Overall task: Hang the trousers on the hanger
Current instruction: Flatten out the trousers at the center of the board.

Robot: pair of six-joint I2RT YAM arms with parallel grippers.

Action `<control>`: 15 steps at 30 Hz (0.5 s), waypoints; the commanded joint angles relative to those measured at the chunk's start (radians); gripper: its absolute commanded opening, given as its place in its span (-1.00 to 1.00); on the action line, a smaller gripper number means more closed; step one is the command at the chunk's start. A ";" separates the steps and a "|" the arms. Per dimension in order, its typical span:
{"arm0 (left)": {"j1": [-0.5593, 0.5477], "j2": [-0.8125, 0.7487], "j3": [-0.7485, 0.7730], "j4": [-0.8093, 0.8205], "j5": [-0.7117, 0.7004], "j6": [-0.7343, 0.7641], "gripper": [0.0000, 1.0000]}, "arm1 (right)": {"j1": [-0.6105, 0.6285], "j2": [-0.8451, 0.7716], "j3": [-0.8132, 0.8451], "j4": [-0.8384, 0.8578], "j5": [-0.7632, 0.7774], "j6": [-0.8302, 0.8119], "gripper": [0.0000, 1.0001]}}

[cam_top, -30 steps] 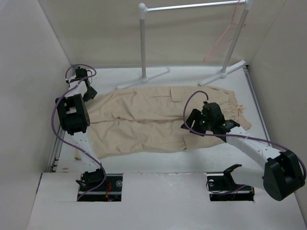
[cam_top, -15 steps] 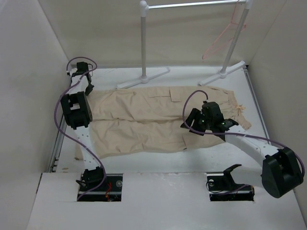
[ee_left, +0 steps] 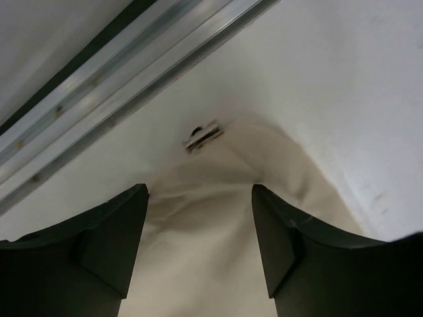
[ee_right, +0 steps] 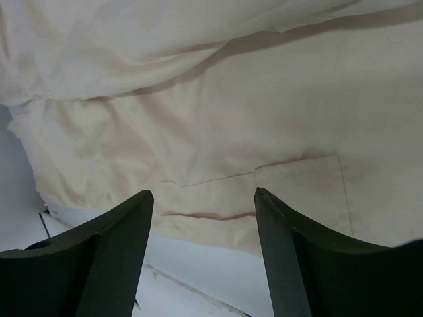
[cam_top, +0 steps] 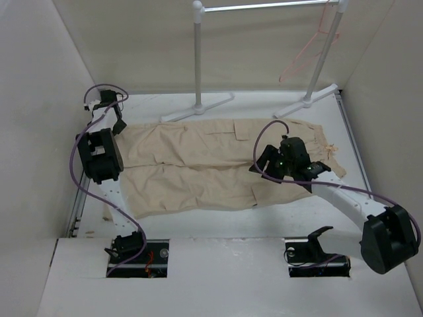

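The beige cargo trousers [cam_top: 211, 162] lie spread flat on the table, legs to the left, waist to the right. The pink wire hanger [cam_top: 305, 53] hangs from the rail of the white rack at the back right. My left gripper [cam_top: 117, 124] is open over the far-left leg hem [ee_left: 198, 224], with cloth between the fingers. My right gripper [cam_top: 262, 166] is open and empty above the near thigh, over a side pocket [ee_right: 264, 191] near the trousers' near edge.
The white rack [cam_top: 197, 59] with its metal rail stands at the back, its feet on the table just beyond the trousers. A metal rail [ee_left: 112, 79] runs along the table's left edge, close to the left gripper. White walls enclose three sides.
The left arm has shifted its wrist slightly toward the far-left corner and the leg hem. The right gripper has shifted only slightly over the near thigh. The trousers lie as before.
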 commanded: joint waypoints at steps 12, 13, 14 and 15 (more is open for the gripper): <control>0.039 -1.099 -0.903 -0.164 0.048 -0.208 0.39 | 0.085 -0.300 -0.072 -0.041 -0.023 -0.027 -0.18; 0.059 -1.171 -0.957 -0.219 0.076 -0.253 0.34 | 0.093 -0.319 -0.080 -0.055 -0.026 -0.029 -0.49; 0.068 -1.217 -0.989 -0.262 0.093 -0.287 0.30 | 0.099 -0.331 -0.085 -0.066 -0.027 -0.029 -0.67; 0.078 -1.283 -1.032 -0.319 0.111 -0.342 0.24 | 0.110 -0.346 -0.091 -0.083 -0.027 -0.029 -0.77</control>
